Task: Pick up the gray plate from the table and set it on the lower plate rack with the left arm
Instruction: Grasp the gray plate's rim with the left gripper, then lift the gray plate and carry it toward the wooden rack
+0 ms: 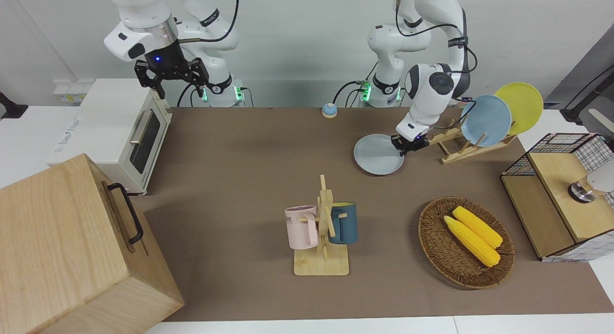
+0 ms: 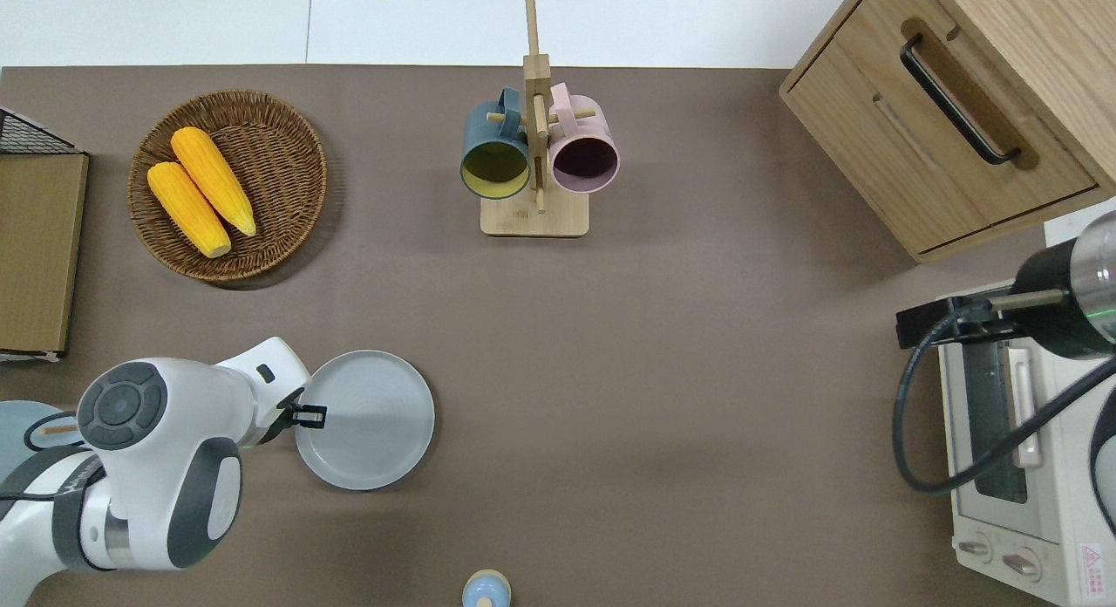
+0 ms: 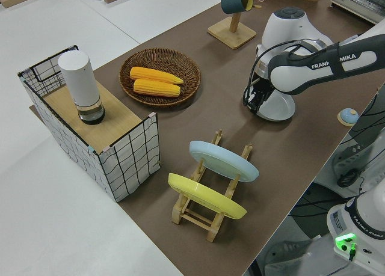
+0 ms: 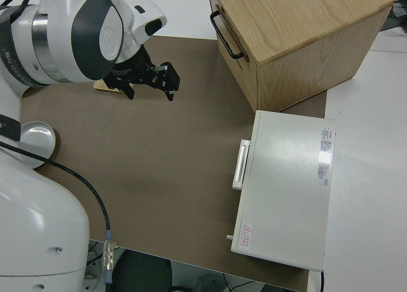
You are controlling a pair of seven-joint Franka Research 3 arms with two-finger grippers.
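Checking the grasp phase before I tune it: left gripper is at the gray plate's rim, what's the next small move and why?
Probably lift a little higher. The left gripper is shut on the gray plate at the edge toward the plate rack, whose lower slots are free below the blue plate.
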